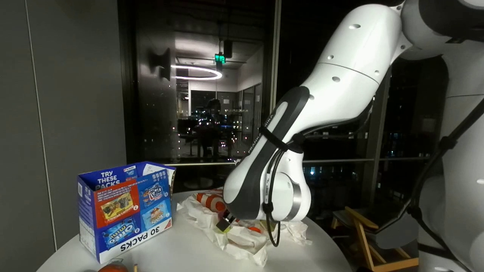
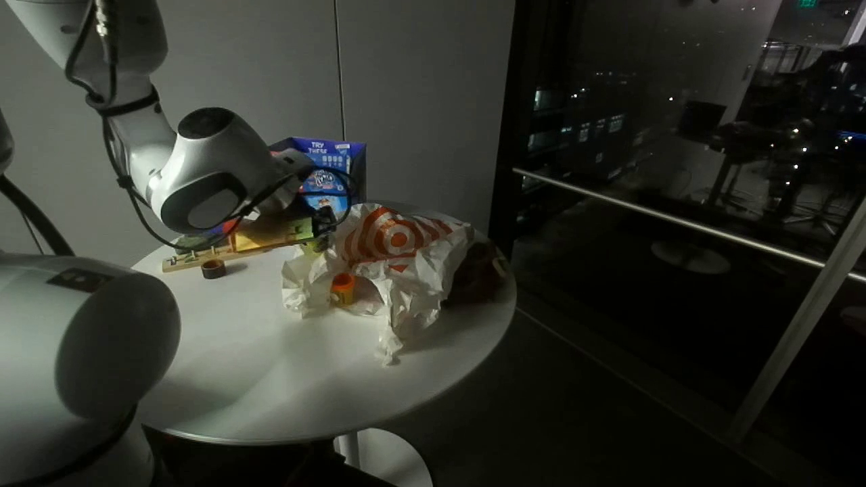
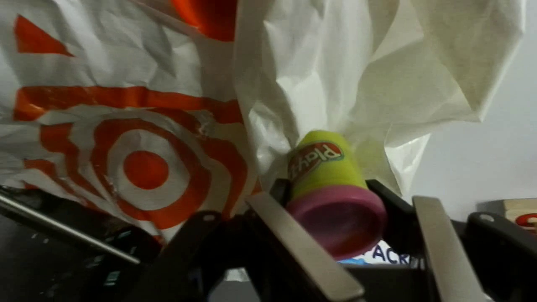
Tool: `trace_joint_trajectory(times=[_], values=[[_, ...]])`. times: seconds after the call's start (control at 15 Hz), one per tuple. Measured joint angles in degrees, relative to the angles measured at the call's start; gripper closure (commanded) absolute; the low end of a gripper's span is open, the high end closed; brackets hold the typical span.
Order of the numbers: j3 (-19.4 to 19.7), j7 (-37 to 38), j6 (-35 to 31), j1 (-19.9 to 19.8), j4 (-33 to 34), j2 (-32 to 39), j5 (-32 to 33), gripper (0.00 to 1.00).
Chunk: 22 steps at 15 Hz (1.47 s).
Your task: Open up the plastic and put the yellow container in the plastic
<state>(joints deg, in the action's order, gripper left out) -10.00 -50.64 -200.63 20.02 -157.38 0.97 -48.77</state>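
Observation:
The yellow container [image 3: 329,165] has a Play-Doh label and a pink rim. In the wrist view it sits tilted between my finger pads, which press on both its sides. A little of it shows in both exterior views [image 1: 225,229] [image 2: 314,245]. My gripper [image 3: 327,188] is shut on it, low over the bag's edge; it also shows in both exterior views [image 1: 226,222] [image 2: 325,226]. The plastic [image 2: 419,253] is a crumpled white bag with red target rings, lying on the table [image 1: 195,249]. It also shows in the wrist view [image 3: 147,170]. I cannot tell how far its mouth is open.
A small orange container [image 2: 342,289] stands against the bag's folds. A blue snack box [image 1: 128,213] stands beside the bag. A wooden board [image 2: 179,260] and a brown ring [image 2: 213,269] lie near the arm. A dark object [image 2: 480,270] lies by the table's edge.

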Motion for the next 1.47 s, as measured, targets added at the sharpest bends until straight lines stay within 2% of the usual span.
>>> trace_joint_trajectory(times=[0.2, 0.53, 0.73, 1.0, 1.2, 1.47], values=[[-0.7, -1.4, -1.6, 0.5, 0.4, -1.6, -6.1, 0.75], [-2.0, 4.9, 3.4, 2.8, 0.1, -12.9, -6.5, 0.75], [-5.2, 1.4, 3.0, 2.6, -0.6, -15.3, -16.7, 0.75], [-7.0, -4.3, 1.3, -0.8, -1.1, -12.5, -26.2, 0.75], [-8.4, -10.3, -4.8, -1.5, -1.4, -8.9, -36.9, 0.75], [-10.2, -17.7, -11.1, -0.5, -1.4, -6.8, -51.7, 0.75]])
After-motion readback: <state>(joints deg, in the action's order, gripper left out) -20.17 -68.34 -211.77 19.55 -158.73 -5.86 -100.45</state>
